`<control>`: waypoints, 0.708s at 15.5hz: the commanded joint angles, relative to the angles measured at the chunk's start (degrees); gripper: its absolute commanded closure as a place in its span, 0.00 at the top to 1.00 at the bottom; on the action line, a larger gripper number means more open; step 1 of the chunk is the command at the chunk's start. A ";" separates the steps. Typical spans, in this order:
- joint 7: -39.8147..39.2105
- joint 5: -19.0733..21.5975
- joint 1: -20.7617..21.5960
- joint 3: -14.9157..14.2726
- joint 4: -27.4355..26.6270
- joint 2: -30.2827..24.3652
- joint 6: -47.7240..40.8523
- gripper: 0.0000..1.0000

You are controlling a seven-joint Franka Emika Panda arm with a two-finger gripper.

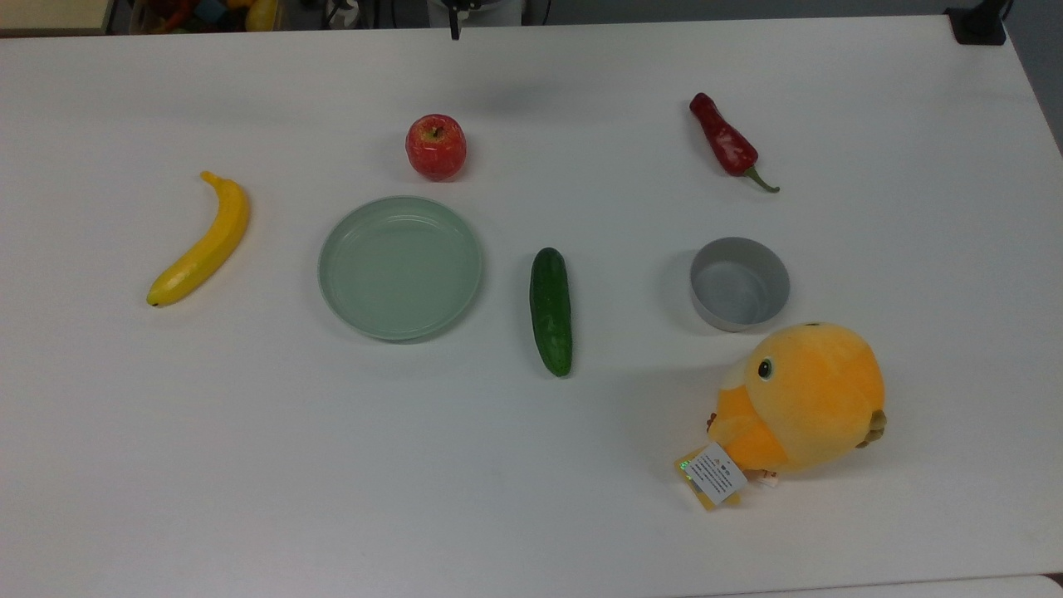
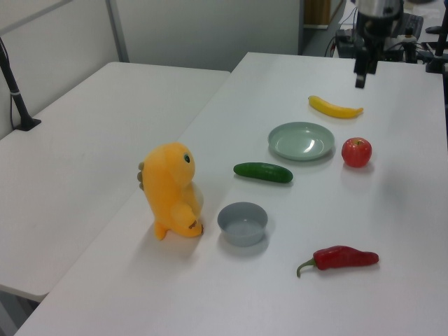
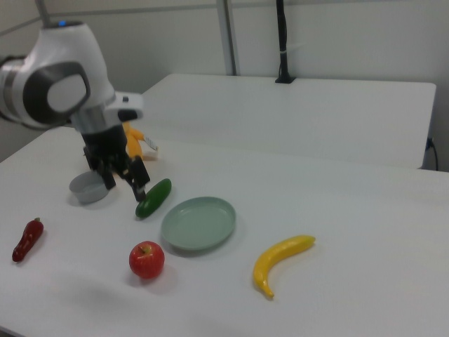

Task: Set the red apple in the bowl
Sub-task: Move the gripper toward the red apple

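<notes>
Well apart (untouched), red apple [image 3: 146, 259] lies below gripper [image 3: 125, 184].

Rounded white arm [image 3: 59, 77], grey joint cap, black gripper [image 3: 125, 182]

The red apple [image 1: 435, 146] sits on the table [image 1: 531, 498], well apart from the bowl [image 1: 739, 283].
</notes>
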 commanded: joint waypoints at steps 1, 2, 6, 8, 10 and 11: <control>-2.57 -2.97 0.07 -0.16 -8.20 -2.98 5.06 1.00; -3.45 -2.97 0.07 -0.16 -9.26 -2.89 5.50 1.00; -4.86 -2.97 0.24 -0.25 -12.08 -1.31 8.23 1.00; -4.95 -3.23 0.59 -0.25 -11.82 0.88 8.66 1.00; -4.95 -4.29 0.77 -0.16 -11.73 3.17 9.80 1.00; -4.95 -4.38 0.77 -0.16 -11.82 4.13 10.77 1.00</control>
